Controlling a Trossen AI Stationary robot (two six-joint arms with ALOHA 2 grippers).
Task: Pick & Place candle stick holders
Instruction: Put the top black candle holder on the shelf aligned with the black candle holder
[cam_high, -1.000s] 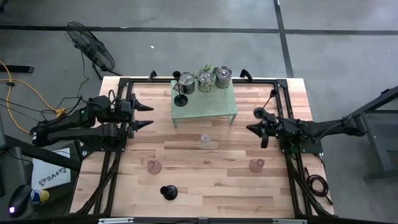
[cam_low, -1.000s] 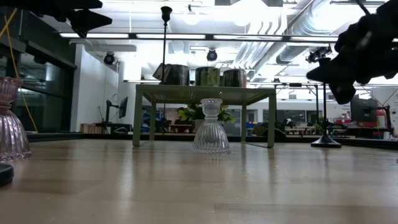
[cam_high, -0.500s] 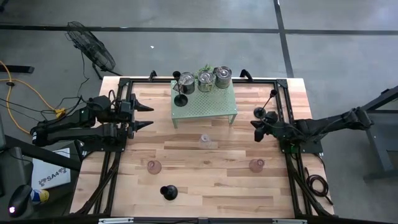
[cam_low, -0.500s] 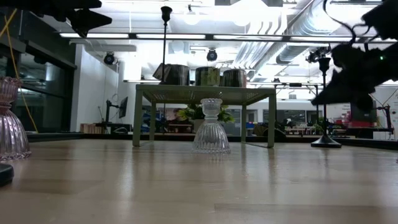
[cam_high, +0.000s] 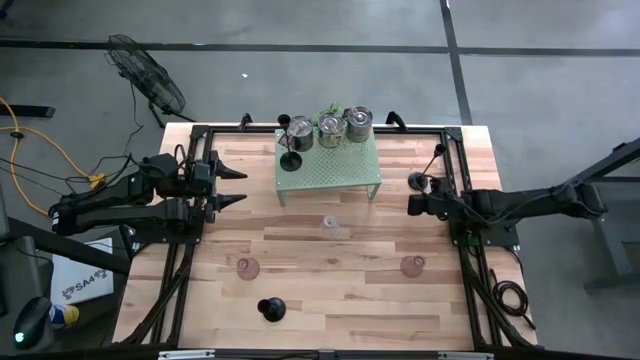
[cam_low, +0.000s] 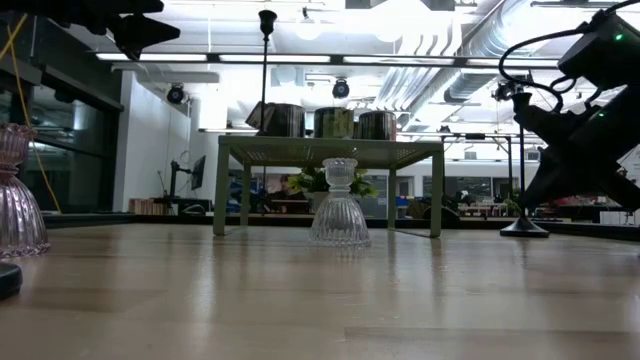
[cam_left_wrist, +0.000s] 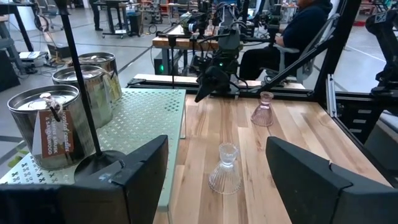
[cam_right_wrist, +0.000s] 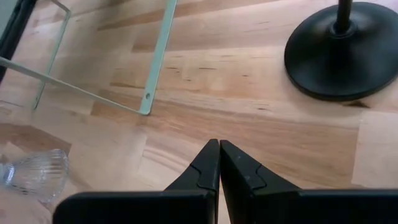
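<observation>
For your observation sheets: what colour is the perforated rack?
Pale green rack, seen best in the high view.

Three cups (cam_high: 329, 127) on rack, plant (cam_high: 329, 112) behind it (cam_high: 330, 170), clear holder (cam_high: 329, 227) before it

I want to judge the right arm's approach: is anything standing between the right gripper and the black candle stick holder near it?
Nothing visible does. The right gripper, shut, hangs over bare wood close to the black candle stick holder. The green rack leg lies off to one side.
</observation>
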